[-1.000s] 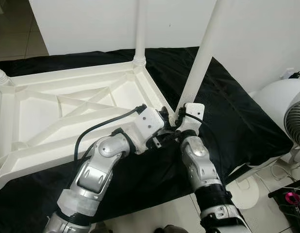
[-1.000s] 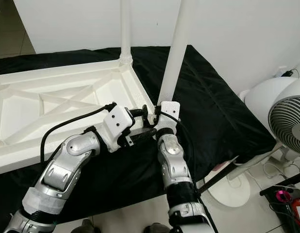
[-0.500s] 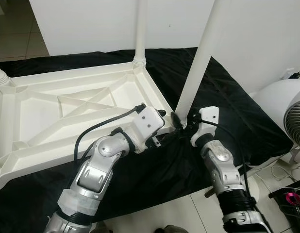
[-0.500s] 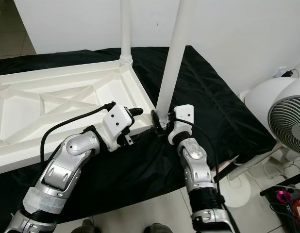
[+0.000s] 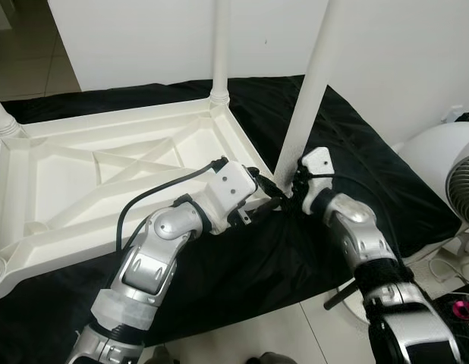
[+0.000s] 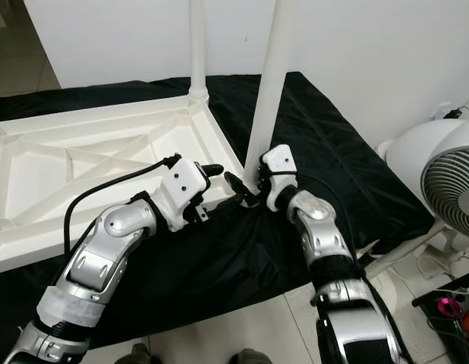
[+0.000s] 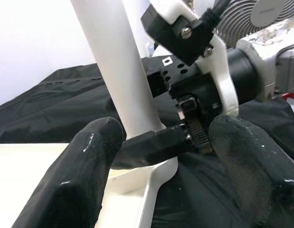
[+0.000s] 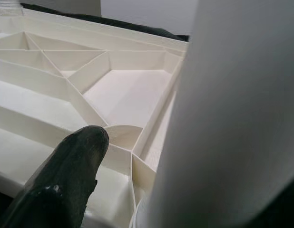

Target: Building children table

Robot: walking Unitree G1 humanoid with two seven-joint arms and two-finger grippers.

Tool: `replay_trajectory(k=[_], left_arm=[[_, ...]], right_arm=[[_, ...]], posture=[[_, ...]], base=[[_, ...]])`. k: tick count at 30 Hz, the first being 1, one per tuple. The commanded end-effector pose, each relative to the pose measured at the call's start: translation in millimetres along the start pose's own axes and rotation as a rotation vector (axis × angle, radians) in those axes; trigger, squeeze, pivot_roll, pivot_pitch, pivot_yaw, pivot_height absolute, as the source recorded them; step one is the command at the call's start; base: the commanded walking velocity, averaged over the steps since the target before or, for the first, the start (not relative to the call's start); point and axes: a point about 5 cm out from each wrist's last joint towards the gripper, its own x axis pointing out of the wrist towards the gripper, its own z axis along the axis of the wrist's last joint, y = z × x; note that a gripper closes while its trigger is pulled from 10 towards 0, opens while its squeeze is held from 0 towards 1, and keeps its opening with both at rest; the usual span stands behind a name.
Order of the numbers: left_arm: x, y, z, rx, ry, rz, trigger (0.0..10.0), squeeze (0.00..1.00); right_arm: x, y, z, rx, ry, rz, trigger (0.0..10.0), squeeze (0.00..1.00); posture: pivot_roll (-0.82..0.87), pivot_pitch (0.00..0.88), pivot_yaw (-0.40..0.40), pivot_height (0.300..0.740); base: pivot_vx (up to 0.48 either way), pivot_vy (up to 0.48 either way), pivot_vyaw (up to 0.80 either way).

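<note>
The white tabletop lay upside down on a black cloth spread over a table, its ribbed underside facing up. Two legs stood upright from its corners on the robot's right: a far leg and a near leg, both cut off by the top of the head views. The stub of a third leg showed at the far left corner.

The right tool was at the foot of the near leg, where the leg met the tabletop's corner. In the right wrist view one black finger lay against the ribbed corner and the leg ran close alongside it; the other finger was hidden behind the leg, so I cannot tell whether that tool was clamped on it.

The left tool sat just beside the same corner, its fingers spread apart with nothing between them. In the left wrist view they framed the leg's base and the right tool's finger.

A white fan stood on the tiled floor to the right, partly cut off.
</note>
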Motion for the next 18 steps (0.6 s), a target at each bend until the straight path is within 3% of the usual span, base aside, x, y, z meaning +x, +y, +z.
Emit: replay_trajectory(k=[1,3,4,5,6,7,9,10,18], left_arm=[[1.7,3.4,0.3,0.005,-0.001,0.071,10.0,0.00],[1.8,3.3,0.6,0.004,-0.002,0.072,10.0,0.00],[1.8,3.5,0.7,0.003,-0.002,0.075,10.0,0.00],[1.8,3.8,0.7,0.001,-0.002,0.079,10.0,0.00],[1.8,3.8,0.7,0.001,-0.002,0.079,10.0,0.00],[1.9,4.2,0.9,0.001,-0.003,0.081,10.0,0.00],[1.9,4.2,0.9,0.001,-0.003,0.081,10.0,0.00],[2.0,4.4,1.0,0.001,-0.004,0.084,10.0,0.00],[2.8,4.0,0.6,-0.002,-0.005,0.088,10.0,0.00]], right_arm=[[5.7,4.0,-3.0,-0.022,0.026,0.042,10.0,0.00],[8.9,5.6,-3.2,-0.023,0.031,0.056,10.0,0.00],[11.3,7.8,-3.8,-0.016,0.035,0.078,6.6,0.00],[12.7,9.3,-4.1,-0.012,0.035,0.092,4.7,0.00],[12.7,9.3,-4.1,-0.012,0.035,0.092,4.7,0.00],[13.3,10.2,-4.4,-0.010,0.035,0.106,1.4,0.00],[13.3,10.2,-4.4,-0.010,0.035,0.106,1.4,0.00],[12.7,10.8,-5.6,-0.012,0.037,0.116,0.0,0.00],[5.7,4.4,-11.9,0.006,0.039,0.114,0.0,0.00]], posture=[[-0.04,0.000,-0.013,0.740],[-0.04,0.000,-0.016,0.740],[-0.04,0.000,-0.019,0.740],[-0.04,0.000,-0.019,0.740],[-0.04,0.000,-0.019,0.740],[-0.03,0.000,-0.023,0.740],[-0.03,0.000,-0.023,0.740],[-0.03,0.000,-0.023,0.740],[-0.04,0.000,-0.023,0.740]], base=[[0.000,0.000,0.00],[0.000,0.000,0.00],[0.000,0.000,0.00],[0.000,0.000,0.00],[0.000,0.000,0.00],[0.000,0.000,0.00],[0.000,0.000,0.00],[0.000,0.000,0.00],[0.000,0.000,0.00]])
